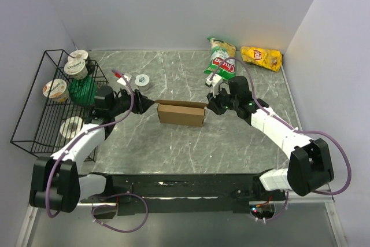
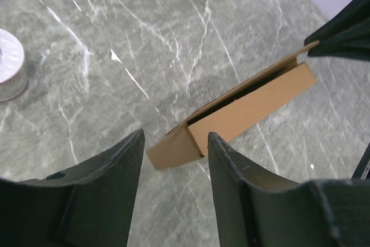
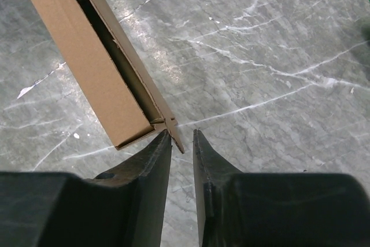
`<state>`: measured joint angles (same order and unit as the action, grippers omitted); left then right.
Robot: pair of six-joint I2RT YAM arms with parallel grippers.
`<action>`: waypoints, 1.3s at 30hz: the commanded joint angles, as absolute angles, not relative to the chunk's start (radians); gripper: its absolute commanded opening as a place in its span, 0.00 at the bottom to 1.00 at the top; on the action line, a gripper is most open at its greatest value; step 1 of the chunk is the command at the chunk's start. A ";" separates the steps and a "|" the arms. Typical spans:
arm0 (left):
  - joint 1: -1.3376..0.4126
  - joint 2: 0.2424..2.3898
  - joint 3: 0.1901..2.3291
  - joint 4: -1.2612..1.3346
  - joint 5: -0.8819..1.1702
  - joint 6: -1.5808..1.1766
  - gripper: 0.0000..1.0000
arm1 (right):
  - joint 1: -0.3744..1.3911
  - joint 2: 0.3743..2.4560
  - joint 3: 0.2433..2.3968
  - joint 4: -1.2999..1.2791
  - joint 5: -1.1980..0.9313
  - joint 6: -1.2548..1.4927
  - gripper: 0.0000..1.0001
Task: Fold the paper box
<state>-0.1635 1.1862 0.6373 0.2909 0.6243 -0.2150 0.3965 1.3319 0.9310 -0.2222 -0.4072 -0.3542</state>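
While the long brown cardboard paper box (image 1: 181,113) lies near the middle of the grey marbled worktop (image 1: 173,154), its length running left to right, we see a tool at each of its ends. At the left end, the left tool (image 1: 145,106) stands partly open, its two dark fingers (image 2: 110,195) straddling the cardboard; we cannot tell whether either finger touches it. At the other end, the right tool (image 1: 211,107) is narrowed to a slim gap. The corner of the thin lid flap pokes into that gap against one fingertip (image 3: 159,148), with a sliver of worktop showing before the other, so nothing is clamped. The lid sits slightly raised, with a dark slit beneath it. Toward the far right corner lie a green snack bag (image 1: 221,62) and a yellow snack bag (image 1: 261,57). A silver tape roll (image 1: 141,82) sits beyond the left tool, and a black wire basket (image 1: 28,96) stands along the left edge.
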 commanded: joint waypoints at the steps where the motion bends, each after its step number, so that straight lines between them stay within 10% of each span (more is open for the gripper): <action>1: -0.167 1.218 0.650 0.325 0.680 -0.169 0.53 | 0.394 1.335 0.976 -0.178 -0.413 -0.367 0.28; 39: -0.183 1.388 0.762 0.353 0.765 -0.109 0.47 | 0.393 1.345 0.997 -0.222 -0.426 -0.379 0.27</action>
<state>-0.1741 1.3758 0.7113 0.3309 0.7303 -0.1413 0.3965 1.3376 0.9489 -0.2298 -0.4122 -0.3653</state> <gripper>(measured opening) 0.486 0.270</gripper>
